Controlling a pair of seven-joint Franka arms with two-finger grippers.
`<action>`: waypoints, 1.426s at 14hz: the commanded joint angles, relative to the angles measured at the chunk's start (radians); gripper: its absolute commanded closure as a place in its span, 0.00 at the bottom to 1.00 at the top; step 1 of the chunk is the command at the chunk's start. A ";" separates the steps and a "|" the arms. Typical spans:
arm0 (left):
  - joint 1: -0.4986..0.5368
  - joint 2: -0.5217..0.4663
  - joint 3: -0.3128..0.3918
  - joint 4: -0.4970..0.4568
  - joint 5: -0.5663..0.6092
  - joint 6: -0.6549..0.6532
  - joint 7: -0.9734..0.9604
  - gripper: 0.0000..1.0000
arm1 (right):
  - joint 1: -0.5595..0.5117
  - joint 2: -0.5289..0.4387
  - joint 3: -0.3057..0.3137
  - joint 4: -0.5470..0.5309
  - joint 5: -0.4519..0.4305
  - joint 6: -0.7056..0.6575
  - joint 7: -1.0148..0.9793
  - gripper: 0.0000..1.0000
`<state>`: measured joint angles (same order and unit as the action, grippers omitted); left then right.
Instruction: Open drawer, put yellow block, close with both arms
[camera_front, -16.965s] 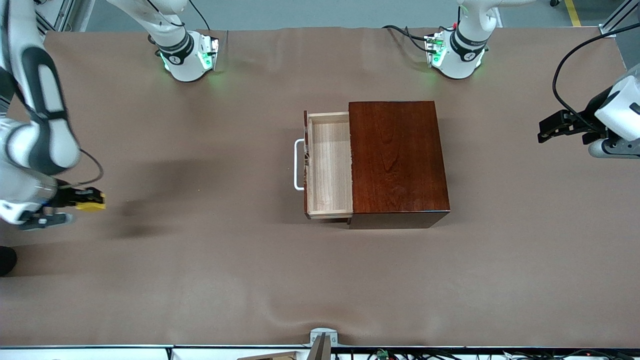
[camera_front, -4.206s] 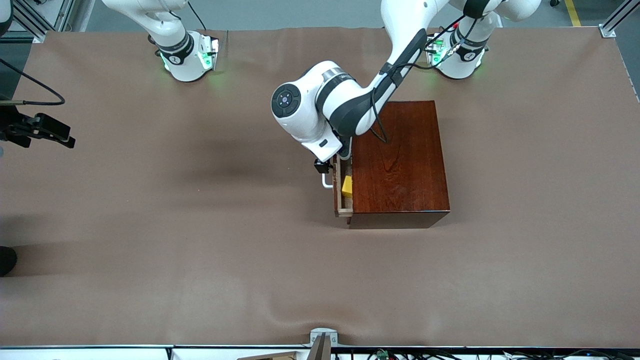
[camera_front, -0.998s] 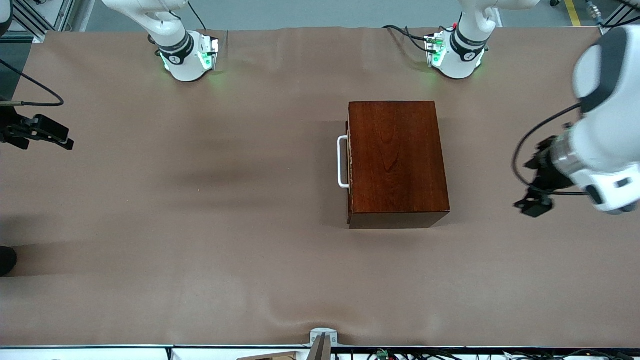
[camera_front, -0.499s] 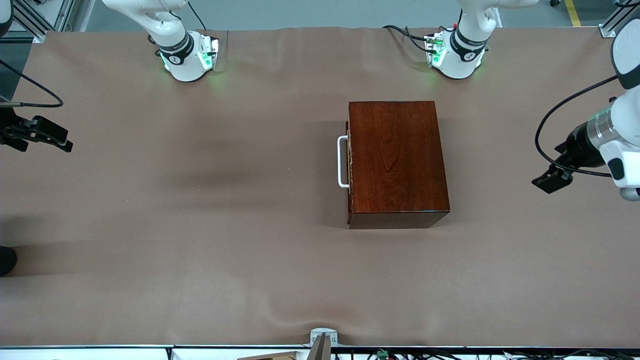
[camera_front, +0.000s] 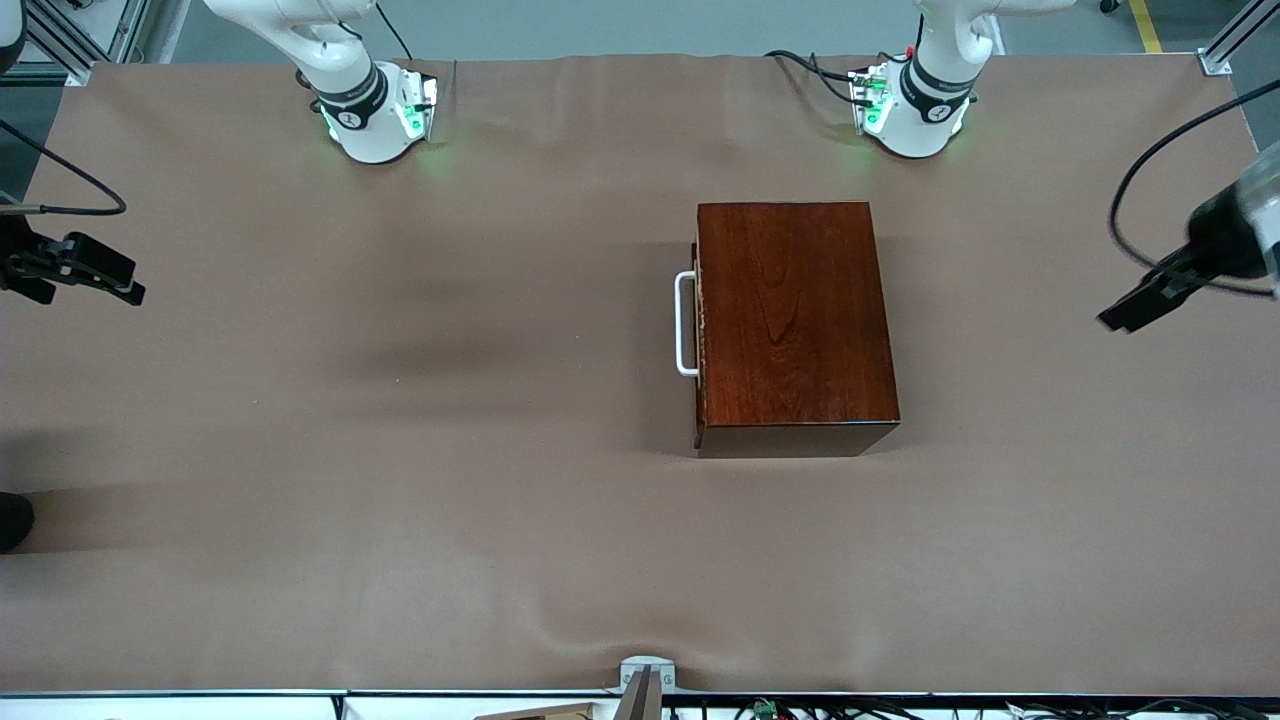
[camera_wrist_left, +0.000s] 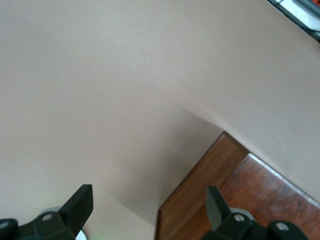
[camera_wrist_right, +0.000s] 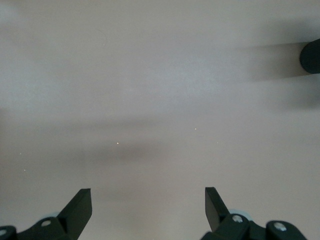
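The wooden box (camera_front: 795, 325) sits on the brown counter (camera_front: 450, 450), toward the left arm's end and a little nearer the robots' bases than the front camera. Its drawer (camera_front: 697, 330) is pushed fully in, the dark front flush with the box, and the white handle (camera_front: 685, 323) faces the right arm's end of the counter. The yellow block is nowhere to be seen on the counter or in either set of jaws; with the drawer shut, I cannot tell from here whether it lies inside.

The left gripper (camera_front: 1140, 303) hangs in the air over the bare counter at the left arm's end, well apart from the box. In the left wrist view its jaws stand wide open with nothing between them (camera_wrist_left: 150, 210), and a corner of the box (camera_wrist_left: 220, 190) shows below them.

The right gripper (camera_front: 85, 268) hangs over the edge of the counter at the right arm's end, well apart from the box. In the right wrist view its jaws are spread wide and empty (camera_wrist_right: 148, 209), with only plain counter (camera_wrist_right: 160, 100) under them.

The two white bases (camera_front: 375, 115) (camera_front: 915, 110) glow green along the edge of the counter farthest from the front camera.
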<state>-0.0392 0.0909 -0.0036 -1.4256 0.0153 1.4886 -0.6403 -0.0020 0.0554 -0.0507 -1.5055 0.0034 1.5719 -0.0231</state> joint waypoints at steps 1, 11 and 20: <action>0.035 -0.103 -0.006 -0.107 -0.047 0.006 0.146 0.00 | -0.004 -0.022 0.005 -0.018 -0.002 0.008 0.006 0.00; 0.010 -0.157 -0.035 -0.122 -0.037 -0.067 0.652 0.00 | -0.006 -0.020 0.005 -0.016 -0.002 0.016 0.008 0.00; 0.016 -0.134 -0.073 -0.164 0.011 -0.036 0.633 0.00 | -0.004 -0.020 0.005 -0.016 -0.002 0.017 0.008 0.00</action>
<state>-0.0270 -0.0242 -0.0670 -1.5672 -0.0084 1.4398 -0.0146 -0.0019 0.0554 -0.0508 -1.5055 0.0034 1.5808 -0.0231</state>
